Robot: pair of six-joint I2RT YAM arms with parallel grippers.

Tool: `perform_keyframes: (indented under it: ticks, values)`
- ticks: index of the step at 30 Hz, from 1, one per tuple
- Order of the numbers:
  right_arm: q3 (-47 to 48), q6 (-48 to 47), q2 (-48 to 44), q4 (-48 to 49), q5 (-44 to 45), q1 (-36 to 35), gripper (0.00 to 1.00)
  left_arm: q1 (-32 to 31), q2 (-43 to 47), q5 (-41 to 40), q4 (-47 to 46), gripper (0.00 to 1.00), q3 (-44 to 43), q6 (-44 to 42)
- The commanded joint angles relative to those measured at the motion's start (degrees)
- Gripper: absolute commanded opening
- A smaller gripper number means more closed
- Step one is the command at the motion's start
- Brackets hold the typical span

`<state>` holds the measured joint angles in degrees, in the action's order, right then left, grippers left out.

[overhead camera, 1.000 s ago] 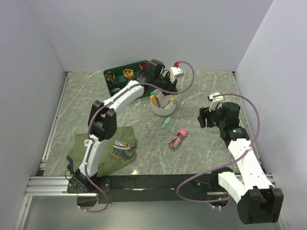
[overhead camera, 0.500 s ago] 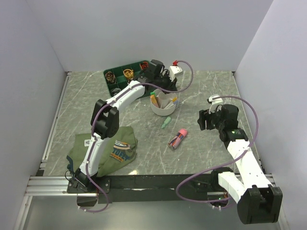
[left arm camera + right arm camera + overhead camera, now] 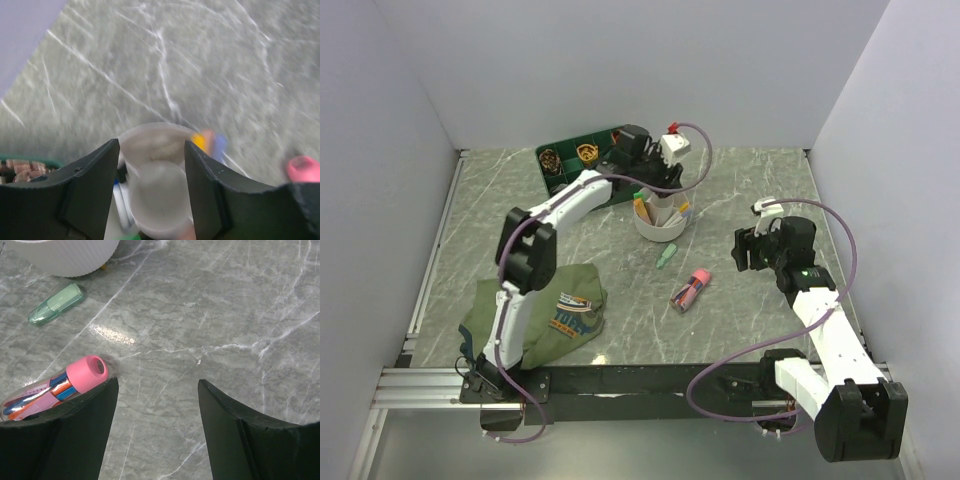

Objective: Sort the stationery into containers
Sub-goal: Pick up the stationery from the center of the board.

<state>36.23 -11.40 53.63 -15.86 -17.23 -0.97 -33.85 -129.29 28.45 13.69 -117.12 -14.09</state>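
Seems between pickups, left hand (image 3: 150,145) spread and empty above the white cup (image 3: 660,225), right hand (image 3: 156,382) spread over the bench (image 3: 750,185) beside the pink-capped pens (image 3: 60,385); calls next for lowering the left hand and pinching the cup

The left arm (image 3: 570,205) and right arm (image 3: 820,312) are white tubular links joined by black housings, each trailed by a looping purple cable (image 3: 856,250). The fingers (image 3: 92,185) are broad matte-black wedges. Behind the left ones sits a white camera block (image 3: 672,147) with a red plug (image 3: 672,128).
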Motion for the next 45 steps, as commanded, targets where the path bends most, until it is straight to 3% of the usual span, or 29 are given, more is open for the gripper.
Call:
perform_keyframes:
  ticks: [1, 4, 8, 13, 21, 38, 41, 45]
  values:
    - [1.13, 0.33, -0.1, 2.41, 0.27, 0.36, 0.73, 0.18, 16.24, 3.71, -3.24, 0.6, 11.77, 1.61]
    - [1.04, 0.76, 0.08, 2.15, -0.78, 0.36, 0.73, -1.13, 24.95, 4.95, -0.61, 0.61, 23.46, 1.52]
    - [1.21, 0.24, 0.78, 1.97, -1.4, 0.36, 0.73, -4.64, 32.34, -0.49, 3.88, 0.61, 35.45, 3.01]
    - [2.18, -0.12, 1.22, 1.97, -1.75, 0.27, 0.73, -10.27, 32.0, -7.08, 5.12, 0.62, 44.07, 3.71]
    - [1.13, 0.32, -1.41, 0.92, -1.58, 0.27, 0.73, -12.91, 23.13, -16.22, 2.65, 0.63, 41.1, 8.81]
    - [-3.27, 1.29, -6.69, -0.05, -0.87, 0.27, 0.73, -12.91, 10.12, -20.27, 2.48, 0.61, 31.87, 11.01]
    - [-3.01, 1.2, -6.17, 0.21, -0.78, 0.44, 0.73, -12.91, 9.5, -19.58, 0.55, 0.52, 32.22, 10.93]
    - [-2.74, 0.85, -5.46, 0.56, -0.87, 0.27, 0.73, -13.0, 9.24, -16.86, 2.04, 0.17, 32.56, 9.43]
